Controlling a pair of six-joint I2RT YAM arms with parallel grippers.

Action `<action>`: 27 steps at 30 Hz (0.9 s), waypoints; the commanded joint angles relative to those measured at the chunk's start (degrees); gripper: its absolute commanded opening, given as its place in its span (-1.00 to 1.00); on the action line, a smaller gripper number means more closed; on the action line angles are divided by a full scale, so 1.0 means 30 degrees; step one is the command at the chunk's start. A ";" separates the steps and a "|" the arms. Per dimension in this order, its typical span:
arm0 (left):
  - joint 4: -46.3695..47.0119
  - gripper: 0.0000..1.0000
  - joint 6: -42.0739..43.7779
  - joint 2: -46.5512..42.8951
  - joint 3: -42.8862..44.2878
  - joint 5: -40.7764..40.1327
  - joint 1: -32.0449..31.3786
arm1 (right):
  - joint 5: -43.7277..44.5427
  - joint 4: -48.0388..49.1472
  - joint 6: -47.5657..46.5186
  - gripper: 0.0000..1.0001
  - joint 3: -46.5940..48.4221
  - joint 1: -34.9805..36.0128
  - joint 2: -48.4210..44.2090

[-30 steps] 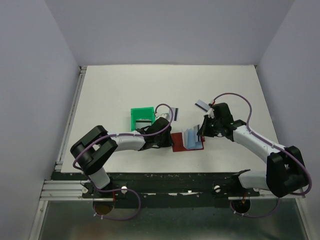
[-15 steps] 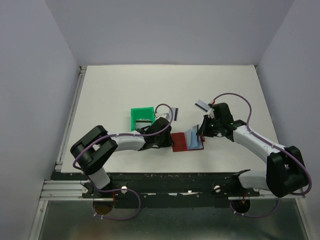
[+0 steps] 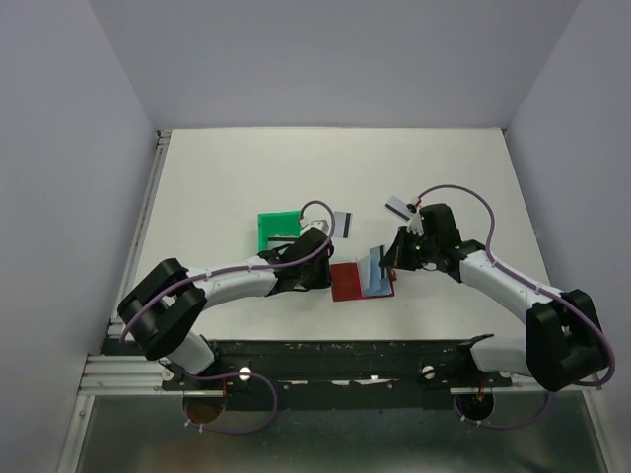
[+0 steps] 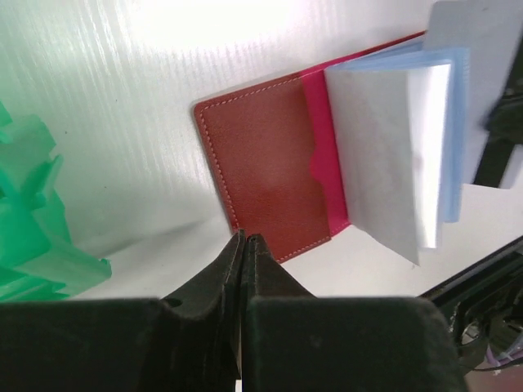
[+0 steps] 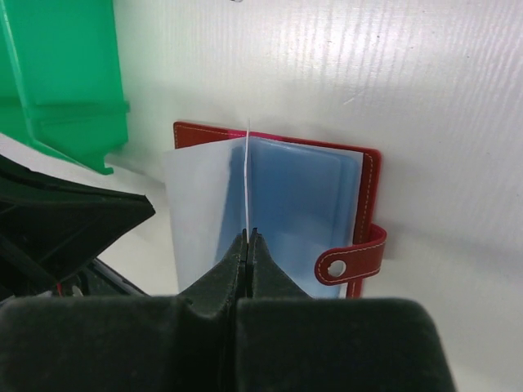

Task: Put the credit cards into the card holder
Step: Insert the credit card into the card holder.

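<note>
The dark red card holder (image 3: 347, 285) lies open on the table, its light blue sleeves (image 5: 302, 204) fanned up. My right gripper (image 3: 392, 258) is shut on a credit card (image 5: 248, 180), seen edge-on as a thin pale line standing over the sleeves. My left gripper (image 4: 245, 238) is shut, with its tips at the near edge of the holder's red cover (image 4: 265, 163); in the top view it (image 3: 320, 276) sits just left of the holder. One card (image 3: 397, 207) lies on the table behind the right gripper. Another (image 3: 342, 224) lies beside the green tray.
A green plastic tray (image 3: 271, 225) stands just left of and behind the holder, close to my left wrist; it shows at the left in both wrist views (image 4: 33, 220) (image 5: 65, 73). The holder's snap strap (image 5: 351, 260) sticks out on its right side.
The card holder has slid a little to the left and nearer. My left arm's elbow has swung out to the left. The right gripper followed left with its card.
</note>
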 commanded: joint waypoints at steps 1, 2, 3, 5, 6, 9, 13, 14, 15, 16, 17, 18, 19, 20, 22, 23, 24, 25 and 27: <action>-0.1478 -0.78 0.0758 -0.1676 0.1180 -0.0892 -0.0114 | -0.1430 0.1298 0.0451 -0.99 -0.0274 -0.0150 0.0243; -0.1537 -0.78 0.0817 -0.1882 0.1326 -0.0921 -0.0114 | -0.1606 0.1445 0.0538 -0.99 -0.0303 -0.0122 0.0301; -0.1624 -0.78 0.0934 -0.2116 0.1443 -0.0951 -0.0114 | -0.1840 0.1591 0.0597 -0.99 -0.0332 -0.0121 0.0360; -0.1626 -0.78 0.1139 -0.2497 0.1707 -0.0951 -0.0085 | -0.2279 0.1885 0.0685 -0.99 -0.0333 -0.0121 0.0506; -0.1596 -0.77 0.1285 -0.2615 0.1853 -0.0864 -0.0114 | -0.2456 0.2031 0.0802 -0.99 -0.0333 -0.0121 0.0594; -0.1159 -0.76 0.1608 -0.2880 0.2205 -0.0484 -0.0114 | -0.2867 0.2441 0.0920 -0.99 -0.0362 -0.0150 0.0829; -0.0075 -0.75 0.1930 -0.2676 0.2557 0.0425 -0.0114 | -0.3277 0.2940 0.1183 -0.99 -0.0479 -0.0121 0.1151; 0.0188 -0.75 0.1960 -0.2443 0.2674 0.0977 -0.0172 | -0.3307 0.2999 0.1184 -0.99 -0.0479 -0.0121 0.1239; 0.0336 -0.74 0.2047 -0.2238 0.2849 0.1273 -0.0231 | -0.3307 0.3028 0.1213 -0.99 -0.0450 -0.0092 0.1327; 0.0425 -0.75 0.2164 -0.2003 0.2996 0.1479 -0.0289 | -0.3278 0.3028 0.1213 -0.99 -0.0479 -0.0121 0.1385; 0.0454 -0.75 0.2281 -0.1769 0.3229 0.1597 -0.0435 | -0.3220 0.2970 0.1242 -0.99 -0.0479 -0.0121 0.1444; 0.0455 -0.74 0.2399 -0.1535 0.3406 0.1714 -0.0581 | -0.3190 0.2970 0.1213 -0.99 -0.0450 -0.0121 0.1474; 0.0455 -0.75 0.2458 -0.1271 0.3581 0.1715 -0.0728 | -0.3161 0.2912 0.1213 -0.99 -0.0450 -0.0092 0.1474; 0.0397 -0.75 0.2516 -0.1037 0.3757 0.1744 -0.0874 | -0.3102 0.2882 0.1184 -0.99 -0.0479 -0.0121 0.1503; 0.0425 -0.75 0.2546 -0.0656 0.3963 0.1803 -0.1138 | -0.3015 0.2823 0.1184 -0.99 -0.0508 -0.0121 0.1503; 0.0454 -0.75 0.2517 -0.0421 0.4080 0.1861 -0.1226 | -0.2985 0.2794 0.1184 -0.99 -0.0537 -0.0092 0.1474; 0.0484 -0.75 0.2517 -0.0274 0.4139 0.1920 -0.1343 | -0.2956 0.2823 0.1184 -0.99 -0.0567 -0.0092 0.1474; 0.0455 -0.75 0.2488 -0.0041 0.4227 0.1891 -0.1431 | -0.2897 0.2765 0.1184 -0.99 -0.0596 -0.0121 0.1474; 0.0455 -0.75 0.2459 0.0311 0.4257 0.1949 -0.1549 | -0.2809 0.2736 0.1213 -0.99 -0.0625 -0.0121 0.1474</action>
